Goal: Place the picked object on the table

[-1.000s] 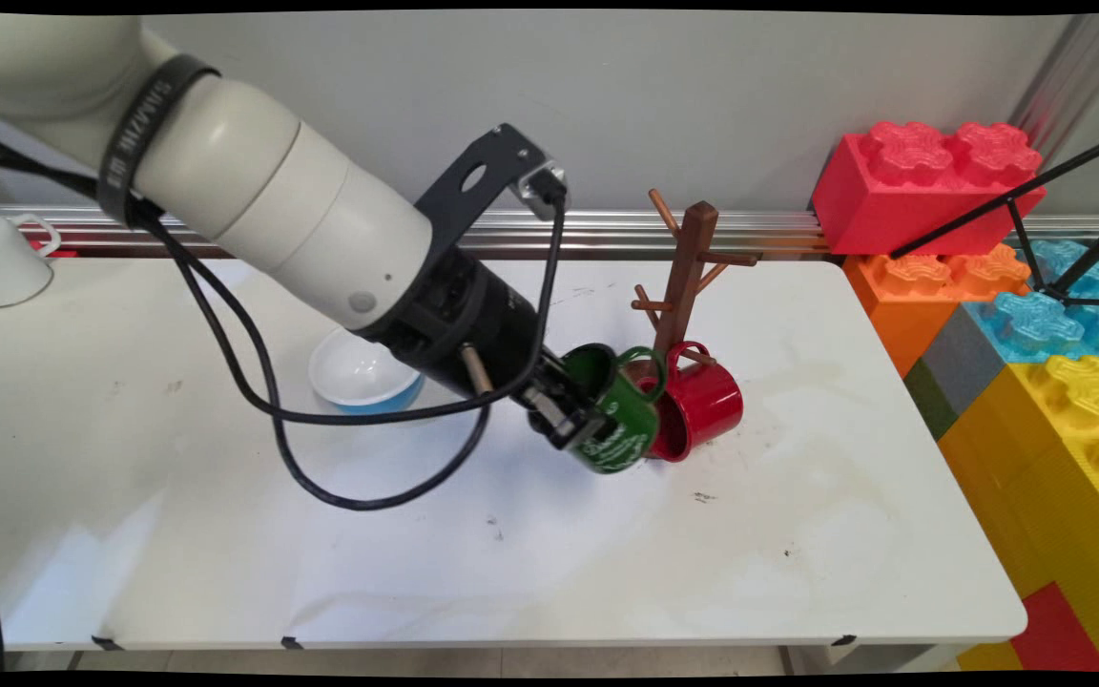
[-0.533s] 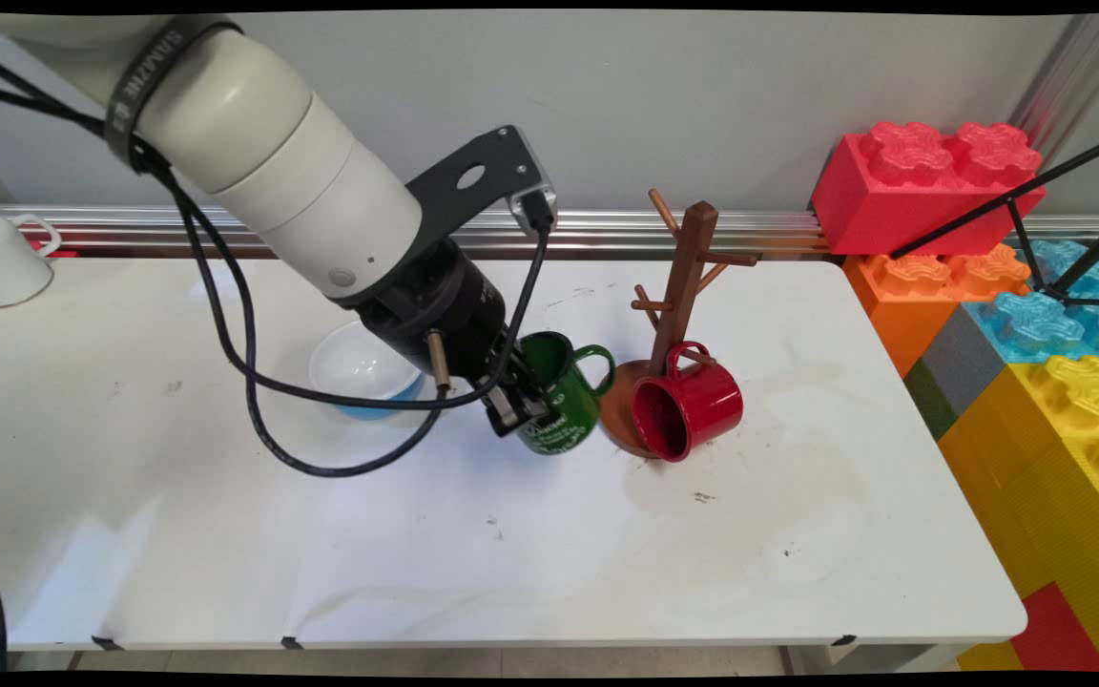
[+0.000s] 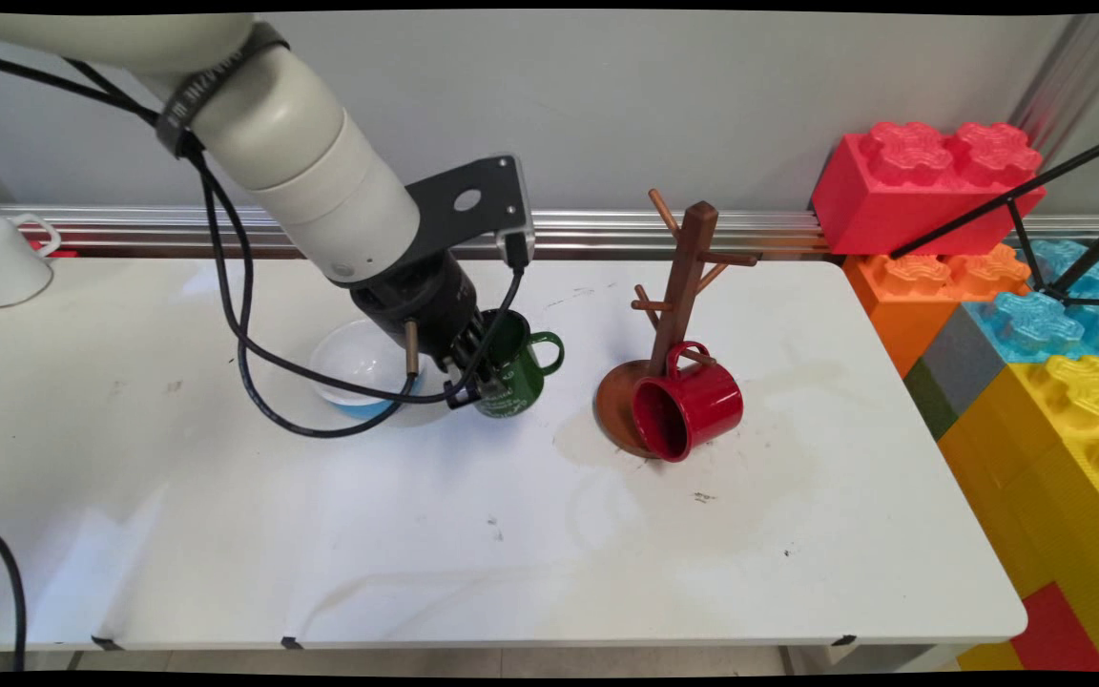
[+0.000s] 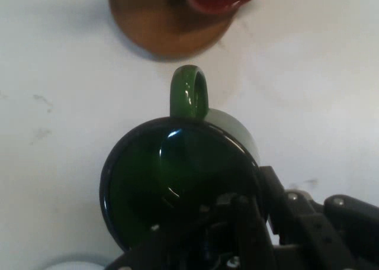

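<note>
Your gripper [image 3: 475,382] has its fingers clamped on the rim of the green mug [image 3: 511,377], one finger inside and one outside the wall (the hand view shows this best). The mug is held in the air above about mid-table toward the far side, its handle pointing right at the wooden mug tree [image 3: 678,286]. Just left of the mug, partly behind the arm, you'll see a white bowl with a blue outside [image 3: 359,372]. A red mug [image 3: 688,405] hangs tilted from a low peg of the tree, over its round base. Well off at the far left stands a white cup [image 3: 1,258], on the white table [image 3: 511,553].
</note>
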